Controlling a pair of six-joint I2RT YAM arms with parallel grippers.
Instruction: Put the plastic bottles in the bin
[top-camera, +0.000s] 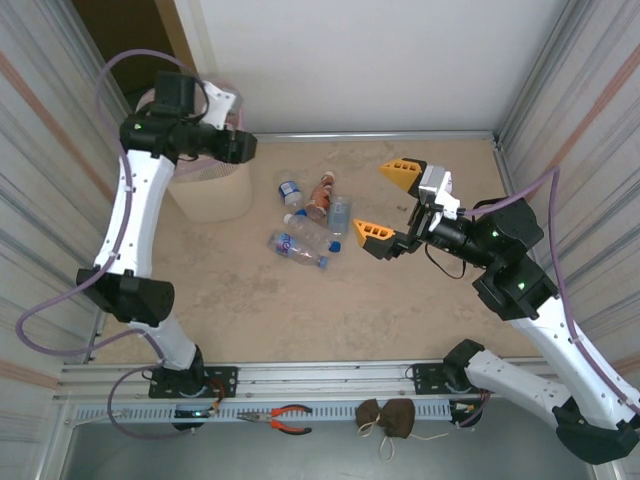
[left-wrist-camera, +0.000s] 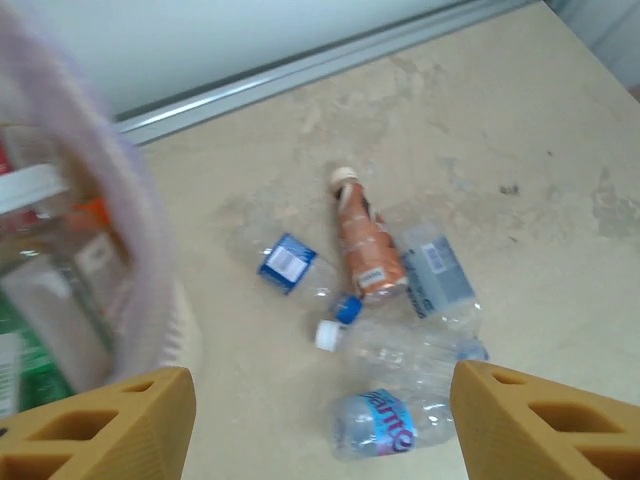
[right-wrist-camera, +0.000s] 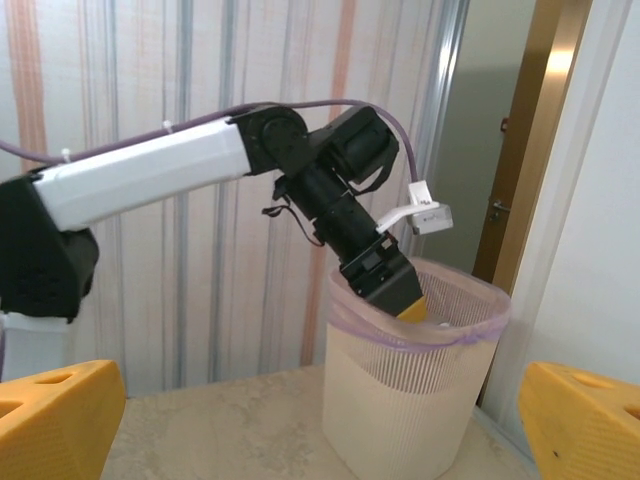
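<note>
Several plastic bottles (top-camera: 308, 222) lie in a cluster on the floor. One has a blue label (left-wrist-camera: 288, 262), one is orange (left-wrist-camera: 366, 246), one has a grey label (left-wrist-camera: 440, 276), one is clear with a white cap (left-wrist-camera: 405, 348), and one has a blue-and-pink label (left-wrist-camera: 386, 421). The beige bin (top-camera: 212, 192) with a pink liner (right-wrist-camera: 415, 395) stands at the back left. More bottles (left-wrist-camera: 45, 290) lie inside it. My left gripper (left-wrist-camera: 322, 388) is open and holds nothing, its tip just outside the bin's rim (right-wrist-camera: 412, 308). My right gripper (top-camera: 368, 200) hangs open beside the cluster, its jaws wide apart.
Striped, curtain-like walls close in on both sides, and a white wall with a metal sill runs along the back. Pliers (top-camera: 283, 419) and a small brown pouch (top-camera: 385, 417) lie on the front rail. A doorway (right-wrist-camera: 520, 150) stands behind the bin.
</note>
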